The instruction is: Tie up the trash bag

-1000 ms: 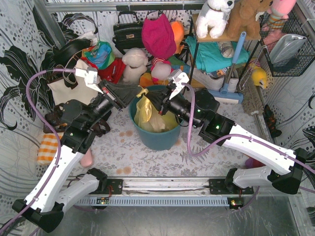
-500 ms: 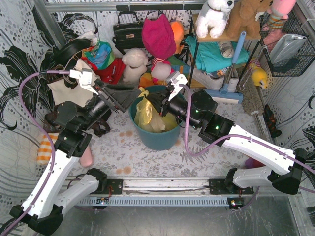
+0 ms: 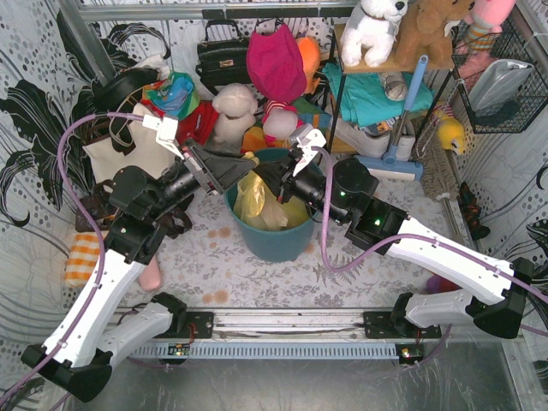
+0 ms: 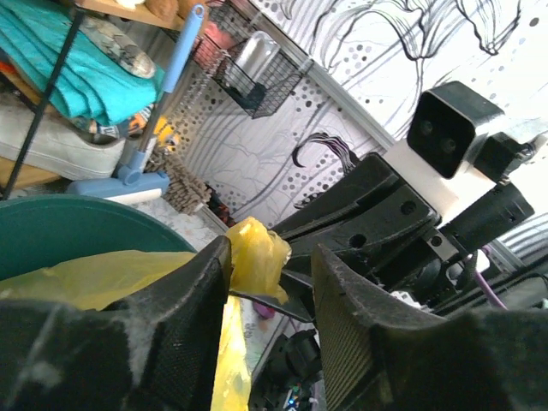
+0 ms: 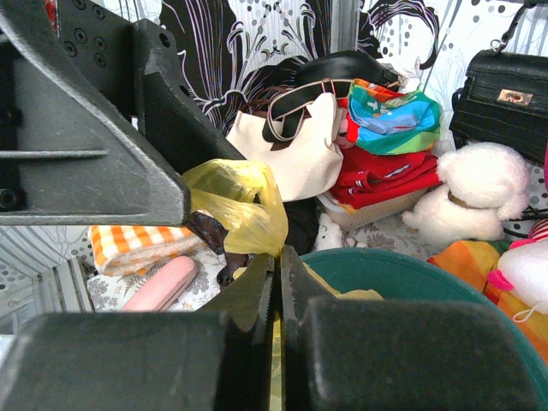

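The yellow trash bag [image 3: 257, 201] sits inside a teal round bin [image 3: 276, 235] at the table's middle. A bunched tuft of its rim [image 5: 244, 205] rises above the bin. My right gripper [image 5: 279, 253] is shut on the plastic just below that tuft, reaching in from the right [image 3: 272, 177]. My left gripper [image 4: 271, 255] stands open around the same tuft [image 4: 255, 255], which touches only its left finger. In the top view the left gripper [image 3: 235, 171] meets the right one over the bin's far rim. The bag's contents are hidden.
A cream tote bag [image 3: 120, 154] with dark straps lies behind the left arm. Plush toys, a black handbag [image 3: 223, 56] and a shelf crowd the back. A blue-handled brush [image 3: 402, 128] leans at the right. An orange checked cloth [image 3: 84, 257] lies at the left.
The left gripper was shut on the bag a second ago. It opened wide, drew back left, then came right again around the tuft with its jaws narrower. The right gripper kept its grip.
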You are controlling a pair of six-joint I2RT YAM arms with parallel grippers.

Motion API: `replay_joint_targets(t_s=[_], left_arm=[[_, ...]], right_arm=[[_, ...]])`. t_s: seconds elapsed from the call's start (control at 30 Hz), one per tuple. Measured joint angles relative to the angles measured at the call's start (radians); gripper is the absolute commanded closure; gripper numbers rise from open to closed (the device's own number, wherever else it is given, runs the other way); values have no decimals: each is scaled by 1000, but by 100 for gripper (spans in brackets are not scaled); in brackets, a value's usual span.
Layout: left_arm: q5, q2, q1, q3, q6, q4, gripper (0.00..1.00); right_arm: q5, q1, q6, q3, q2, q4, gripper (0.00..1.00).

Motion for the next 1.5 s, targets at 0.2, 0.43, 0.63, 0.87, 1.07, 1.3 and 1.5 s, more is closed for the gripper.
replay_joint_targets(t_s=[0.2, 0.43, 0.63, 0.87, 1.07, 1.3, 1.5], left_arm=[[80, 38, 0, 27, -39, 73, 71], [122, 44, 0, 71, -66, 177, 67], [61, 3, 0, 78, -14, 131, 34], [-6, -81, 0, -21, 84, 106, 25], [8, -76, 0, -192, 116, 262, 28], [-1, -21, 0, -301, 125, 491, 27], [-5, 19, 0, -315, 85, 711, 28]], right_arm=[[0, 0, 0, 0, 0, 0, 100], [3, 0, 0, 0, 0, 0, 100], [3, 0, 3, -1, -1, 0, 100], [3, 0, 4, -2, -1, 0, 100], [3, 0, 12, -2, -1, 0, 100], [3, 0, 19, -2, -1, 0, 100], [3, 0, 19, -2, -1, 0, 100]])
